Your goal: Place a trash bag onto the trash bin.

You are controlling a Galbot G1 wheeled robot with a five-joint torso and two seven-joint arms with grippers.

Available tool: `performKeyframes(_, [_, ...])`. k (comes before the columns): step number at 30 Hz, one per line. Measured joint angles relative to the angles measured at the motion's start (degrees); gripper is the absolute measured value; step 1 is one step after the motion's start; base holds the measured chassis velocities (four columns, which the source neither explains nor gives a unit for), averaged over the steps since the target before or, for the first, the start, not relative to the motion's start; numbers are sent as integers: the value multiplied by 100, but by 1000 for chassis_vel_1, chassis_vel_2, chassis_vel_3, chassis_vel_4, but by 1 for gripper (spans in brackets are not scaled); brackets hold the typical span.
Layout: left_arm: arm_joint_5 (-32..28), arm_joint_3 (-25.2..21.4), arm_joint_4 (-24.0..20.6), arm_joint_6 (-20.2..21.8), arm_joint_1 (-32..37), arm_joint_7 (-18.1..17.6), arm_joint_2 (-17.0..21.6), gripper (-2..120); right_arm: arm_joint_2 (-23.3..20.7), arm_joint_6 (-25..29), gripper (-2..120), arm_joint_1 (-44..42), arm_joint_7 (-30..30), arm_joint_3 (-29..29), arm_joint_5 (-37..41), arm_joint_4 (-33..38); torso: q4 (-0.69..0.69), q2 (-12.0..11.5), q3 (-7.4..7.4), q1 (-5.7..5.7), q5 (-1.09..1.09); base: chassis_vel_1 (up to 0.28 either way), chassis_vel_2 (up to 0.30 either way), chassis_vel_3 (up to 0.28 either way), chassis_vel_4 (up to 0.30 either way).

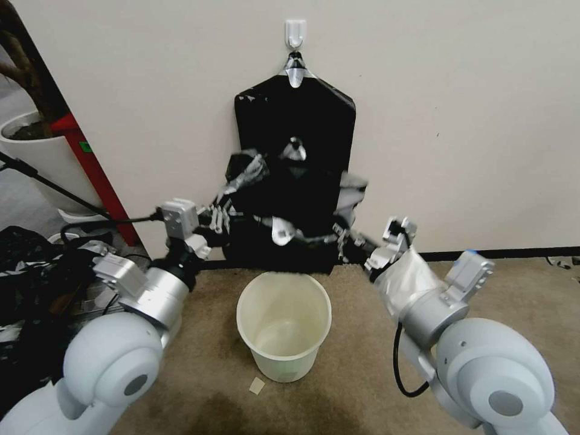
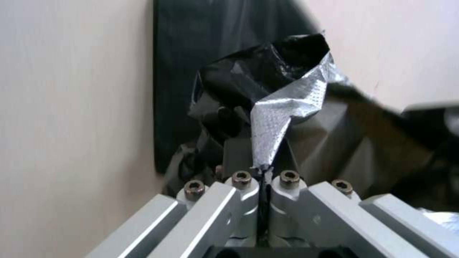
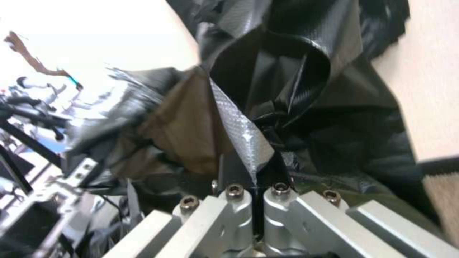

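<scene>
The cream-white trash bin (image 1: 284,356) stands upright and lidless on the carpet below the wall, between my two arms. Above its far rim hangs the crinkly black trash bag (image 1: 261,208), stretched between both grippers in front of the flat black pack (image 1: 296,118) on the wall. My left gripper (image 1: 221,215) is shut on the bag's left edge; in the left wrist view a greyish strip of the bag (image 2: 277,114) is pinched at the left gripper (image 2: 262,171). My right gripper (image 1: 349,240) is shut on the right edge, the bag (image 3: 287,75) rising from the right gripper (image 3: 256,187).
The pack hangs from a white wall hook (image 1: 295,31). A large white plant pot (image 1: 36,154) and a red post (image 1: 90,163) stand at the left, with black cables and clutter (image 1: 36,266) below. A paper scrap (image 1: 257,385) lies before the bin. Open carpet lies around the bin.
</scene>
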Motion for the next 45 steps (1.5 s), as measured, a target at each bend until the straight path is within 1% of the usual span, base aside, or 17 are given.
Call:
performKeyframes(3, [141,160,158,140,130,-44,-117,0,-23,-47,0,-84,169,-94,97,-53,0,0,0,0,0,0,0,0,0])
performKeyframes(10, [637,362,404,145,320,7,-276,0,30,82,0,-299,216,-260,124,-563,0,0,0,0,1,0,0,0,0])
performKeyframes(13, [1100,399,623,-25,445,201,-302,0,80,205,0,-380,172,-348,122,-820,0,-1,0,0,1,0,0,0,0])
performKeyframes(14, [1100,399,623,-25,445,201,-302,0,80,205,0,-380,172,-348,122,-820,0,-1,0,0,1,0,0,0,0])
performKeyframes(17, [1573,553,960,-376,596,436,-329,0,119,399,0,-429,14,-432,32,-1104,0,-1,0,0,1,0,0,0,0])
performKeyframes(23, [1973,817,1366,-635,662,591,-443,0,108,673,0,-506,-17,-602,-178,-1369,0,0,0,0,0,0,0,0,0])
performKeyframes(25, [2233,981,1598,-709,660,690,-453,0,84,930,0,-536,-20,-789,-389,-1614,0,-1,0,0,1,0,0,0,0])
performKeyframes(27, [2262,1006,1624,-714,658,698,-451,0,83,952,0,-538,-20,-805,-407,-1636,0,0,0,0,1,0,0,0,0])
performKeyframes(29, [2726,1215,1871,-832,644,786,-410,0,70,1225,0,-558,-20,-1008,-661,-1922,0,-1,0,1,1,0,0,0,0])
performKeyframes(34, [3116,1315,1980,-887,622,914,-362,0,73,1410,0,-557,-111,-1245,-979,-2144,0,0,0,0,1,0,0,0,0])
performKeyframes(38, [3156,1420,1987,-917,609,924,-268,0,52,1430,0,-571,-137,-1341,-1269,-2153,0,-1,0,0,1,0,0,0,0])
performKeyframes(40, [3040,1498,1903,-1005,664,684,-183,0,-18,1383,0,-627,54,-1362,-1482,-2044,0,0,0,0,1,0,0,0,0])
performKeyframes(41, [3040,1498,1903,-1005,664,684,-183,0,-18,1383,0,-627,54,-1362,-1482,-2044,0,0,0,0,1,0,0,0,0])
performKeyframes(42, [2719,1663,1688,-1115,777,31,-69,0,-209,1230,0,-752,546,-1379,-1537,-1790,0,-1,0,0,0,0,0,0,0])
performKeyframes(43, [2503,1748,1535,-1144,867,-378,0,0,-350,1162,0,-846,803,-1387,-1451,-1627,0,-1,0,0,0,0,0,0,0])
performKeyframes(44, [2333,1822,1399,-1156,955,-720,56,0,-445,1130,0,-927,945,-1392,-1377,-1522,0,0,0,0,1,0,0,0,0])
performKeyframes(45, [2333,1822,1399,-1156,955,-720,56,0,-445,1130,0,-927,945,-1392,-1377,-1522,0,0,0,0,1,0,0,0,0])
